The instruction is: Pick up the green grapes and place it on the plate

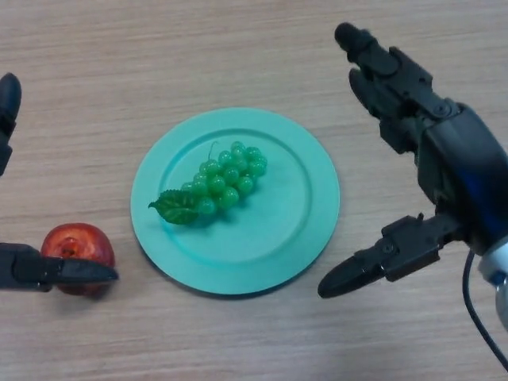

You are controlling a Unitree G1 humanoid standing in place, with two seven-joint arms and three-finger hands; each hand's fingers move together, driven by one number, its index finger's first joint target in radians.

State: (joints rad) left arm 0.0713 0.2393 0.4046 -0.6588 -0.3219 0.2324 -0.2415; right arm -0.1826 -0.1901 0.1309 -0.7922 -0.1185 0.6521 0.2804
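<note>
We observe the green grapes (pixel 226 181) lying on the plate (pixel 305 222), slightly left of its centre, with the leaf end toward the near left rim and the stem toward the far side. The plate is turquoise and round and sits on the wooden worktop (pixel 238 55), roughly midway between its left and right edges. A red apple (pixel 77 244) rests on the worktop just beside the plate's near left rim. The right robot hand (pixel 421 135) hovers beside the plate's right rim, fingers and thumb spread apart, holding nothing. The left robot hand (pixel 32 268) shows at the left edge, one digit hovering well above the apple; it holds nothing.
</note>
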